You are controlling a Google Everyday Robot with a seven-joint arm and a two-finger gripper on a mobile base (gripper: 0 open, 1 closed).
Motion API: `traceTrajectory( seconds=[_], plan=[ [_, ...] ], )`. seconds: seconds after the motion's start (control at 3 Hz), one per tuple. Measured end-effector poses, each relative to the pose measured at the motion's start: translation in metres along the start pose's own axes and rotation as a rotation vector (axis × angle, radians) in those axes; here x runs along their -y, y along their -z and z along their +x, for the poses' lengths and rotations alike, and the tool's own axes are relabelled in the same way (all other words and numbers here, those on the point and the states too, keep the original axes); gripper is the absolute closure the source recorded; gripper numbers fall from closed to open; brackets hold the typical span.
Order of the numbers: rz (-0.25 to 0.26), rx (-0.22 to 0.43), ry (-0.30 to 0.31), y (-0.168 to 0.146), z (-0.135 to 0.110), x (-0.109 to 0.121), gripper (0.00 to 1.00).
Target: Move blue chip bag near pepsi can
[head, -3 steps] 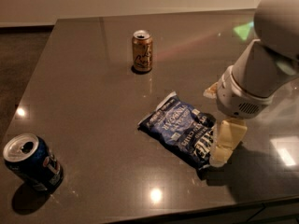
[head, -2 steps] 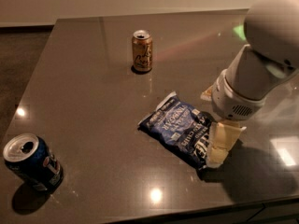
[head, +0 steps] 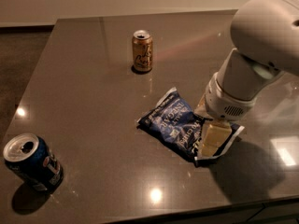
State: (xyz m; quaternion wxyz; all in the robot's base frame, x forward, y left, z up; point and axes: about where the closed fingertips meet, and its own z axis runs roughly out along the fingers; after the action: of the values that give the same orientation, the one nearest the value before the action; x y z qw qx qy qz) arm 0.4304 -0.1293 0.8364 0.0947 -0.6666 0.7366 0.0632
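The blue chip bag (head: 175,122) lies flat on the dark table, right of centre, its white sealed ends pointing up-left and down-right. My gripper (head: 212,141) hangs from the white arm at the right and presses down onto the bag's right end, one pale finger (head: 215,139) lying over the foil. The pepsi can (head: 32,162) stands upright near the table's front left corner, far from the bag.
A gold-tan can (head: 142,51) with cursive script stands upright at the back centre of the table (head: 93,92). The table's front edge runs just below the bag and the pepsi can. The bulky white arm (head: 261,45) fills the upper right.
The arm has shifted slightly left and lower over the bag's right end. The bag's right end has shifted under the gripper; both cans have not moved.
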Motion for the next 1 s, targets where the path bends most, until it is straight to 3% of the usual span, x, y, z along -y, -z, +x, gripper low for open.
traceTrajectory(
  seconds=[0.67,1.0],
  plan=[
    [-0.007,0.053,0.033,0.019,-0.021,-0.001,0.87],
    [-0.013,0.097,0.091,0.032,-0.053,-0.008,1.00]
  ],
)
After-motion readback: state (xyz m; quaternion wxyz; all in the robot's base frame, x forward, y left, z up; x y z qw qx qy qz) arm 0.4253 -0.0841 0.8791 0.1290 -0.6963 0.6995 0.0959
